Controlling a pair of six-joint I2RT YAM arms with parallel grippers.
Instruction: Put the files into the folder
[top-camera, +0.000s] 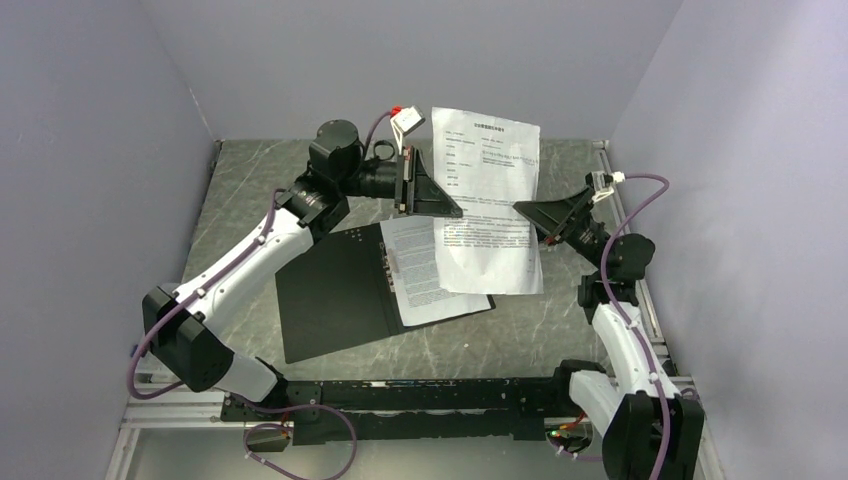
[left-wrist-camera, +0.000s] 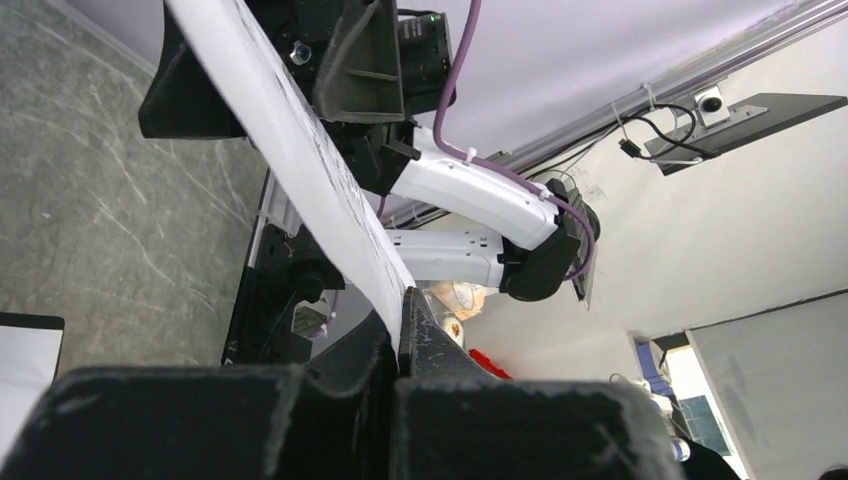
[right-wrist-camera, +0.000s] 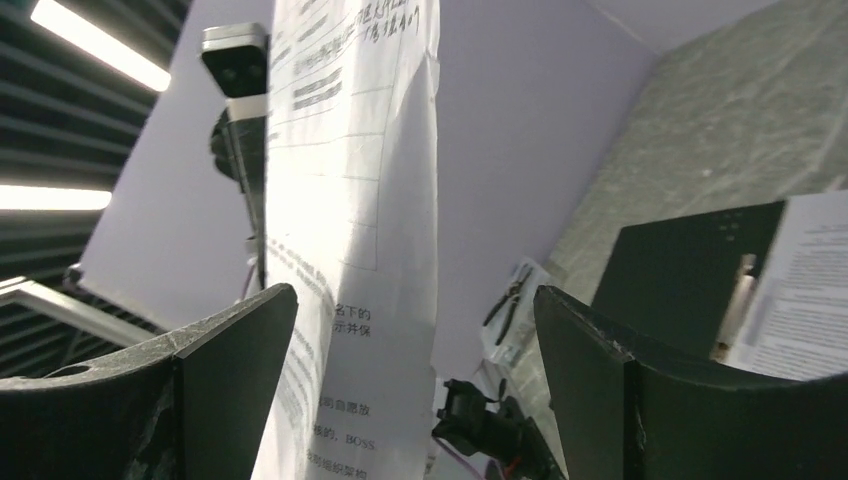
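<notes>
My left pincer (top-camera: 452, 211) (left-wrist-camera: 400, 312) is clamped shut on a printed sheet (top-camera: 490, 200) (left-wrist-camera: 300, 150), gripping it at its left edge, roughly halfway down the page. The sheet hangs in the air above the table (top-camera: 250, 190), nearly level, its top edge toward the far wall and its lower edge drooping over the folder below. In my left wrist view the paper runs as a thin white band from between my fingertips up and away to the left.

My right pincer (top-camera: 520, 208) (right-wrist-camera: 415, 295) stands wide, one finger on each side of the same sheet's (right-wrist-camera: 360, 200) right edge. Neither finger presses the paper; there is a clear gap on both sides, so the right pincer holds nothing.

Below and a little nearer, the folder (top-camera: 330, 290) (right-wrist-camera: 680, 260) lies open and flat on the table, black inside facing up, slightly turned. Its left half is bare. At the spine sits the metal clip (top-camera: 388, 262) (right-wrist-camera: 740, 290), and just right of it the right half carries filed paper (top-camera: 425, 275) (right-wrist-camera: 800, 290), white with dense text, lying flat. I cannot tell how many pages lie there. The hanging sheet overlaps the far right part of that filed paper in the overhead view.
</notes>
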